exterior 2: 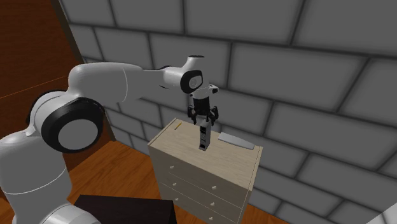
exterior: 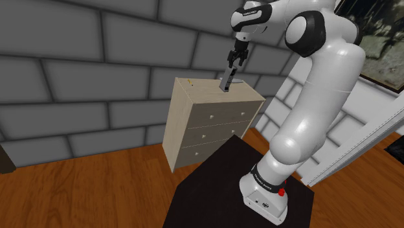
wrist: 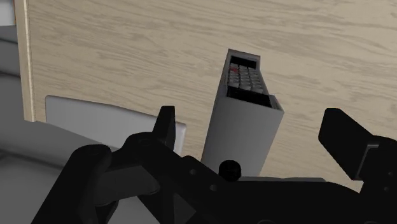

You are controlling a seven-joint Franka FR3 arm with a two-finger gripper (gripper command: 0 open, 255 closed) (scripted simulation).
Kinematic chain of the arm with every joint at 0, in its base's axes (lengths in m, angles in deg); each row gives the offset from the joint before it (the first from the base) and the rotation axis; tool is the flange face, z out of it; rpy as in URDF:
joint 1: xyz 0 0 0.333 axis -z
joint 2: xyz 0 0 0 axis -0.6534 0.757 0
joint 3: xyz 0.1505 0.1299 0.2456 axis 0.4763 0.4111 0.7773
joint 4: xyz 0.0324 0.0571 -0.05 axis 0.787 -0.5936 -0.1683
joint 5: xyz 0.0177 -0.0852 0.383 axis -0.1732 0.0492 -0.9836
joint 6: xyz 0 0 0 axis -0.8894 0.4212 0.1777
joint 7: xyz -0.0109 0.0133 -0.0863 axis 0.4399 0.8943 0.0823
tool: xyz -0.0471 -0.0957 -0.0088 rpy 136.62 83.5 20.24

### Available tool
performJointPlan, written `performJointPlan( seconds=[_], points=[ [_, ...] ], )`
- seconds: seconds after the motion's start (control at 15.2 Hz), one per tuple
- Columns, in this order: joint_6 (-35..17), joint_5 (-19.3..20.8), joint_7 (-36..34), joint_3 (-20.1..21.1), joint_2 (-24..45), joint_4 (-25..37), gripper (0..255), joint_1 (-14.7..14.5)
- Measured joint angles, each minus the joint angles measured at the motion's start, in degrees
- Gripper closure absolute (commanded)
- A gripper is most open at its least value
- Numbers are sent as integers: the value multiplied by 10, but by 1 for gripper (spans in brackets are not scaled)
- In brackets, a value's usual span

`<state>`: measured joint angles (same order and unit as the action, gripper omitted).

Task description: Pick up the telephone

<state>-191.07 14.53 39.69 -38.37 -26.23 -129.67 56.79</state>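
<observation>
Gripper (exterior 2: 204, 118) open, fingers (wrist: 167, 125) straddling the upright telephone (wrist: 243, 127) on the dresser (exterior 2: 170, 144), seemingly not touching. One finger landing first could topple it.

Grey block room, wood floor, one small dresser

Big grey block wall (exterior: 78, 65) all along the back, with a glossy reddish-brown plank floor (exterior: 97, 188) under it. A pale wood-grain chest of three drawers (exterior: 207, 123) with little round knobs sits backed up against that wall. Over at the shoulder view's right there's a dark, murky picture in a thin dark frame on the wall, and the blocks below it look much paler. The light is soft and even.
</observation>
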Motion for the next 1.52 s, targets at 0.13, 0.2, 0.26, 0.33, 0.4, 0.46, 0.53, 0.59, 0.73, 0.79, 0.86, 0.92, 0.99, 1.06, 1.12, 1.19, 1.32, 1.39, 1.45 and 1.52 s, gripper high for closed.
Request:
performJointPlan(
  seconds=[0.13,0.2,0.26,0.33,0.4,0.46,0.53,0.59,0.73,0.79,0.86,0.92,0.99,1.06,1.12,1.19,1.32,1.39,1.45,1.52],
  points=[
    [-13,-1,-1,0,4,-10,0,0],
    [-21,-1,-2,1,6,-16,0,0],
    [-26,-2,-1,1,7,-20,0,1],
    [-29,-2,-1,1,8,-21,255,1],
    [-30,-3,-1,1,9,-22,255,1],
    [-31,-3,-1,1,9,-22,255,1],
    [-32,-3,-1,1,9,-22,255,1],
    [-32,-3,-1,1,9,-22,255,1],
    [-32,-3,-1,1,9,-22,255,1],
    [-32,-3,-1,1,10,-21,255,1],
    [-32,-3,-1,1,10,-21,255,1],
    [-32,-3,-1,1,10,-21,255,1],
    [-32,-3,-1,1,9,-22,255,1],
    [-29,-2,-1,1,8,-21,255,1],
    [-24,-2,-1,0,6,-18,255,1],
    [-17,-2,0,0,5,-12,255,1],
    [-3,-1,1,0,4,0,255,1],
    [4,-1,2,0,4,8,255,1],
    [13,-1,2,0,4,16,255,1],
    [20,-1,2,0,3,23,255,1]
  ],
)
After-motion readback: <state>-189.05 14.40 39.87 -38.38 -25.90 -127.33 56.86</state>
